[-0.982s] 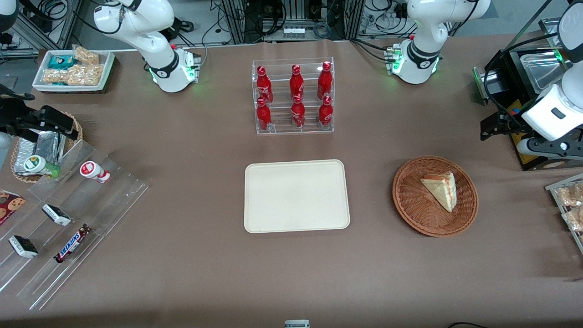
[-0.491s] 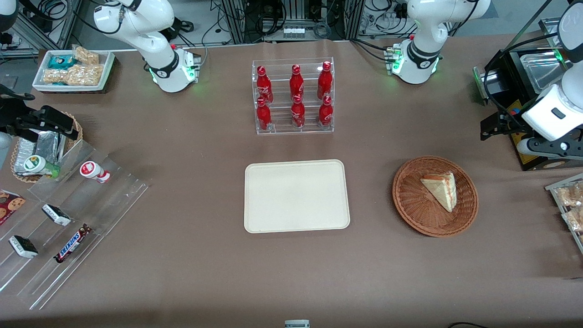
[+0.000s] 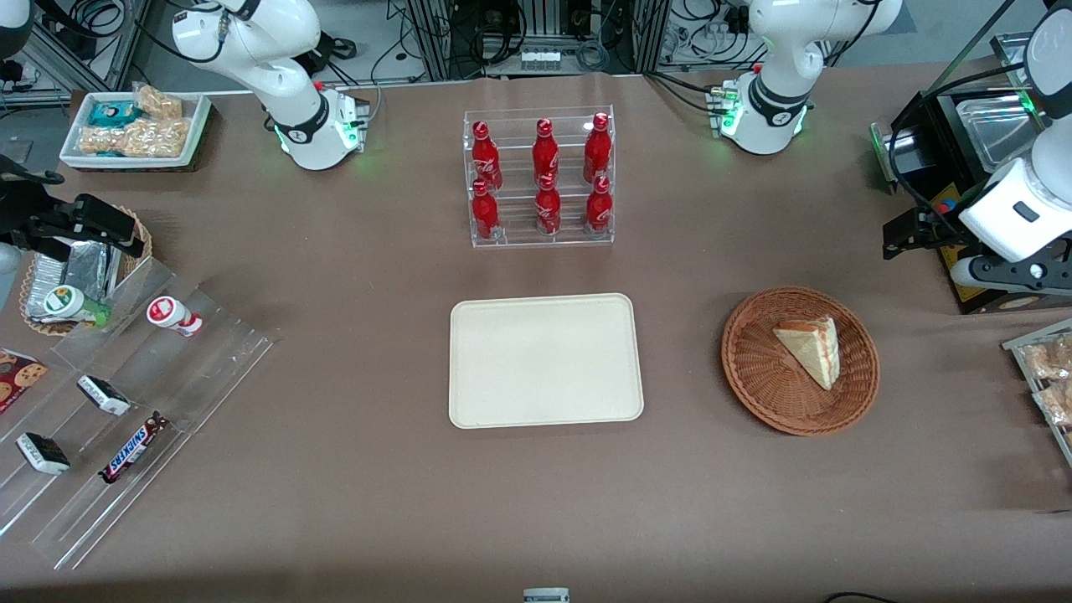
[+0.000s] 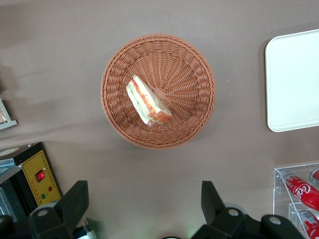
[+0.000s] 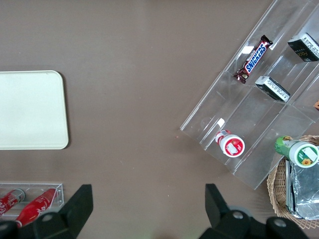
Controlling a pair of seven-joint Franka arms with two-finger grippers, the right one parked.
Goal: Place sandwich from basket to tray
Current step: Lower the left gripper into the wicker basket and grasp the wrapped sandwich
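Note:
The sandwich [image 3: 811,350], a pale bread wedge with red-orange and green filling, lies in the round reddish-brown wicker basket [image 3: 754,368]. The cream tray [image 3: 544,360] lies flat beside the basket, toward the table's middle, with nothing on it. My left gripper [image 3: 900,239] hangs above the table, farther from the front camera than the basket and toward the working arm's end. In the left wrist view the gripper [image 4: 143,201] is open wide and empty, with the sandwich [image 4: 147,102] in the basket [image 4: 189,74] well below it and the tray [image 4: 294,79] at the edge.
A clear rack of red bottles [image 3: 540,180] stands farther from the front camera than the tray. A black box [image 3: 963,151] sits by the gripper. A snack tray [image 3: 1047,377] lies at the working arm's end. Clear tiered shelves [image 3: 126,402] lie toward the parked arm's end.
The left arm has not moved. The sandwich, basket and tray have not moved.

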